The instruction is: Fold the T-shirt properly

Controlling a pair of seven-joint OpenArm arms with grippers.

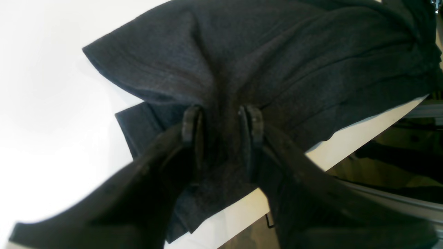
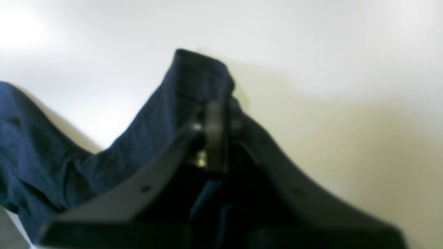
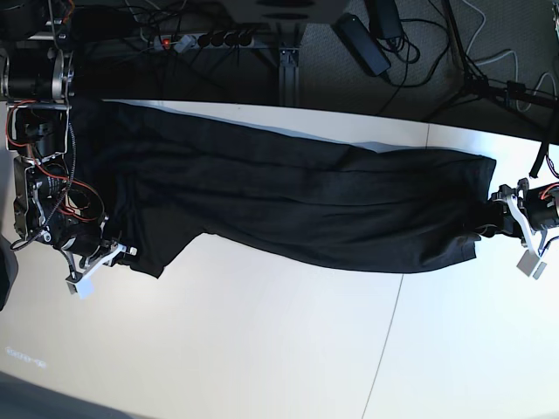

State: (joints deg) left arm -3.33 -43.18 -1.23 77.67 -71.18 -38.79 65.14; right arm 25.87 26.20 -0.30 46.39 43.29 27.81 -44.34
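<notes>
The black T-shirt (image 3: pixel 288 201) lies stretched in a long band across the white table, plain side up, with lengthwise wrinkles. My left gripper (image 3: pixel 493 218) hovers part open above its end at the base view's right. In the left wrist view the fingers (image 1: pixel 251 124) stand apart above the cloth (image 1: pixel 294 58), near the table edge. My right gripper (image 3: pixel 131 253) grips the shirt's lower corner at the base view's left. In the right wrist view its jaws (image 2: pixel 218 117) are shut on a raised fold of the fabric (image 2: pixel 166 114).
The white table (image 3: pixel 262 349) spreads out in front of the shirt, with a seam (image 3: pixel 393 332) running through it. Beyond the far edge lie a power strip (image 3: pixel 210 39) and cables on a dark floor. The table's edge (image 1: pixel 346 145) passes close to my left gripper.
</notes>
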